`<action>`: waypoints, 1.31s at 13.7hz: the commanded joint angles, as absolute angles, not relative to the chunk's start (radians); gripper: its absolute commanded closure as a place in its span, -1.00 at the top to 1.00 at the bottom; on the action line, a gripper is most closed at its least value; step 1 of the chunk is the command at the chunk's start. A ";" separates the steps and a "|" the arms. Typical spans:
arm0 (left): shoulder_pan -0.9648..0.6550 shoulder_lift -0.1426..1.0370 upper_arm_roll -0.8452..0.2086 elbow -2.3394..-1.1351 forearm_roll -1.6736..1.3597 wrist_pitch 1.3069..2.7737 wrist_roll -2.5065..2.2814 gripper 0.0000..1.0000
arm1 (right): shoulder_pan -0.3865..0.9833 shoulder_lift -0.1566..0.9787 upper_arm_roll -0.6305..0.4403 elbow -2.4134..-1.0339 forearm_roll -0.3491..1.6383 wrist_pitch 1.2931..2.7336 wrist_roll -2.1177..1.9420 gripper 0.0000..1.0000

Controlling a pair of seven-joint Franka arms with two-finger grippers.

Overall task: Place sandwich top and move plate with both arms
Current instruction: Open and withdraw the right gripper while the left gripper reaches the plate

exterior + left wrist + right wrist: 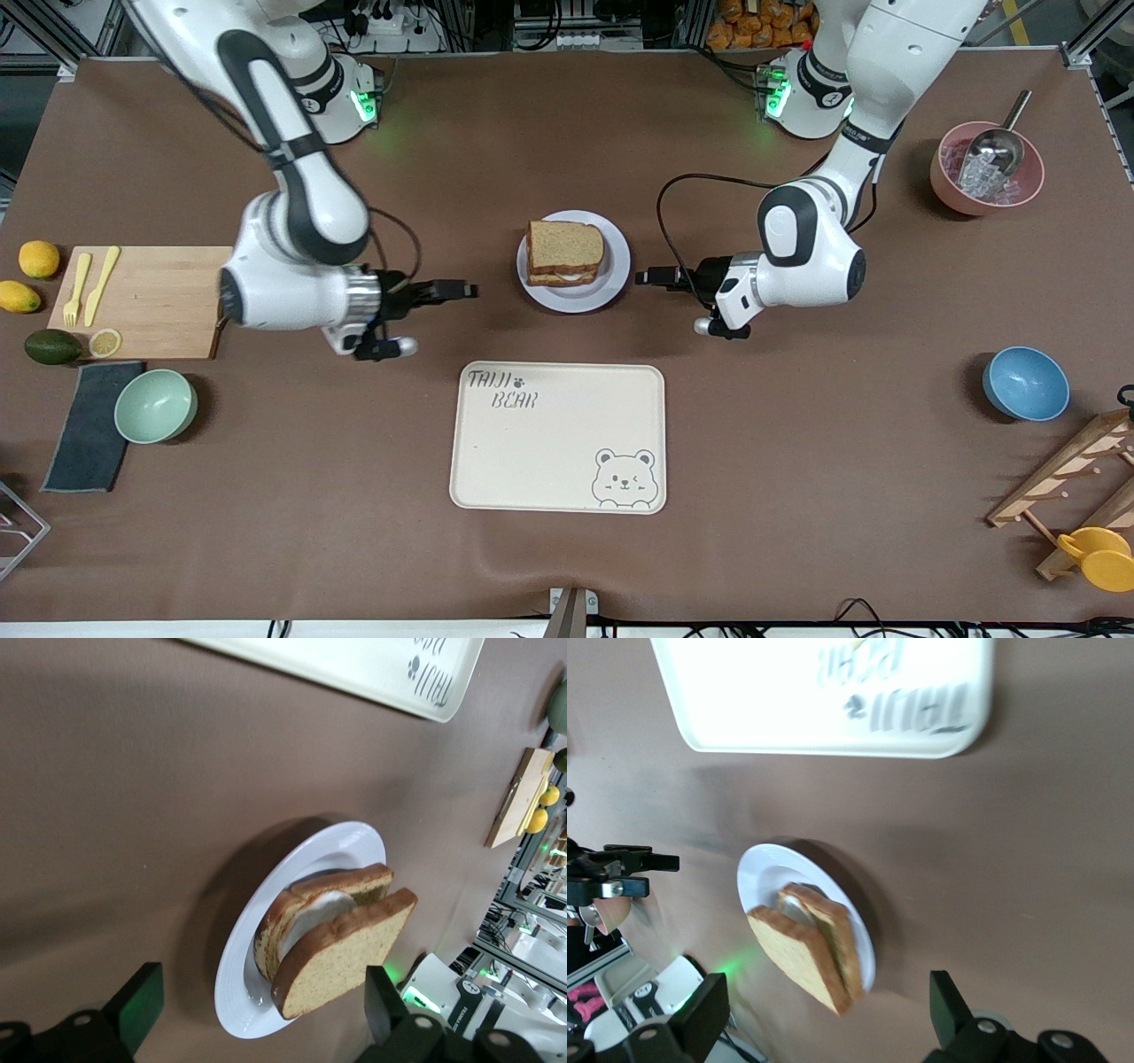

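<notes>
The sandwich top (pixel 565 243), a brown bread slice with a darker crust, lies on the sandwich on the pale round plate (pixel 576 298) in the middle of the table. A white egg layer shows under it in the left wrist view, where the sandwich top (pixel 350 952) and plate (pixel 237 985) sit just ahead of the fingers. My left gripper (pixel 649 276) (pixel 263 1001) is open, raised above the table beside the plate toward the left arm's end. My right gripper (pixel 461 289) (pixel 826 1010) is open beside the plate toward the right arm's end, a short gap away. The right wrist view also shows the sandwich top (pixel 799 958) and plate (pixel 757 875).
A cream bear-printed tray (pixel 558 439) lies nearer the front camera than the plate. A cutting board (pixel 151 301), green bowl (pixel 155 406) and dark cloth (pixel 89 425) sit at the right arm's end. A blue bowl (pixel 1025 383), pink bowl (pixel 986 168) and wooden rack (pixel 1076 474) sit at the left arm's end.
</notes>
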State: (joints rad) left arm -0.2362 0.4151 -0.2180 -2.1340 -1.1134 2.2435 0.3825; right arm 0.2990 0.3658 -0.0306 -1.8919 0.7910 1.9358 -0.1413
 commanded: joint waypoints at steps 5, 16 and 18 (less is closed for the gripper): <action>-0.259 0.417 -0.232 -2.218 -1.277 2.278 0.561 1.00 | 0.068 0.354 -0.014 -1.783 0.471 1.760 -0.133 1.00; -0.285 0.477 -0.232 -2.253 -1.428 2.278 0.798 1.00 | -0.063 0.249 -0.029 -1.514 0.107 1.604 -0.465 1.00; -0.287 0.485 -0.232 -2.255 -1.481 2.284 0.848 1.00 | -0.081 0.203 -0.029 -1.444 0.104 1.504 -0.462 1.00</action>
